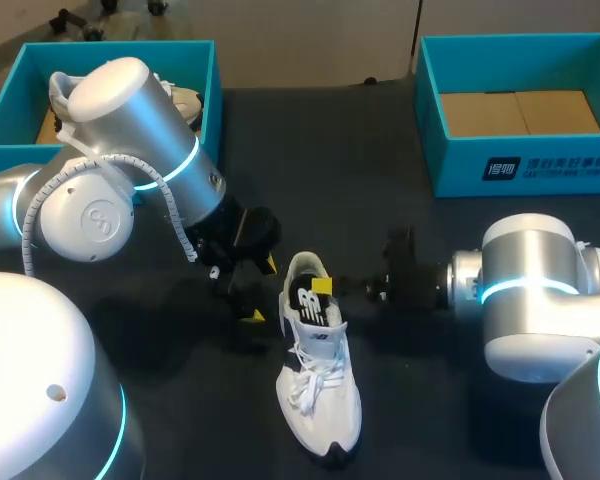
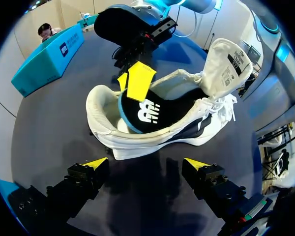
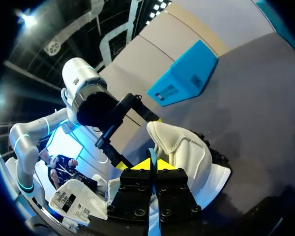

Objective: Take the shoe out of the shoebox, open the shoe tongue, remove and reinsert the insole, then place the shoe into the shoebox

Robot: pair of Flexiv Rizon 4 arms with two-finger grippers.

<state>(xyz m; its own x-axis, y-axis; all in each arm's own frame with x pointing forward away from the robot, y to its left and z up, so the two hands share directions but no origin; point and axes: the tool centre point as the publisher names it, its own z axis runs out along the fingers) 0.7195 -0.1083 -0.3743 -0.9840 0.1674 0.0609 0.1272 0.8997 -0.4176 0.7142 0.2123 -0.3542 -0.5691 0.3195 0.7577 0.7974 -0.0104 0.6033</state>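
Left gripper [image 2: 146,163]: fingers spread wide, holding nothing, just short of shoe's side. Shoe [image 2: 162,130] directly ahead of it, on table [image 1: 380,190], tongue [image 2: 225,64] folded open. Insole [image 2: 142,114] partly raised at heel, its heel edge pinched between closed fingertips of right gripper [image 2: 132,82]. Shoebox [image 1: 520,165] well beyond right gripper. Step judged: insole work, removal or reinsertion, which is unclear. Next move likely calls for left gripper bracing shoe while right gripper works insole at heel.
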